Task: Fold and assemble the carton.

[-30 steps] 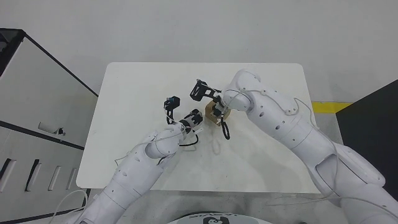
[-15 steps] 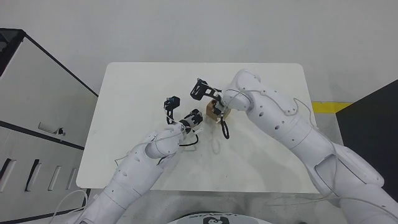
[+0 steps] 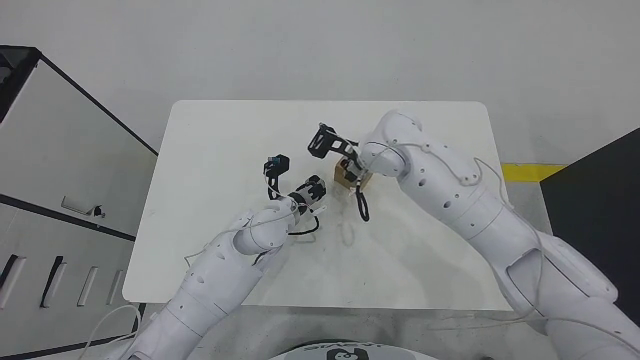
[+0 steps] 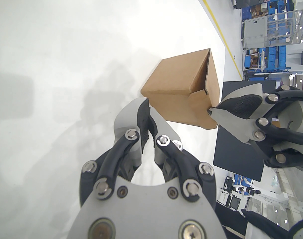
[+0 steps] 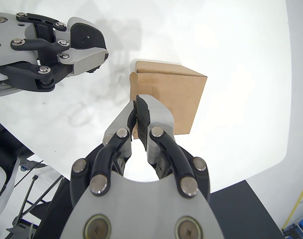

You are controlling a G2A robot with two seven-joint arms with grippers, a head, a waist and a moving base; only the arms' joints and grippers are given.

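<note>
carton (image 5: pixel 171 93) flap apparently pinched by right gripper (image 5: pixel 139 99).

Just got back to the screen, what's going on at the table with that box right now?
Both arms are at a small brown carton on the white table. The right gripper has its jaws pinched shut on a flap along one edge of the carton. The left gripper sits close beside the carton with its jaws shut and holding nothing. The carton looks mostly boxed up, though the pinched flap is not yet flush.
</note>
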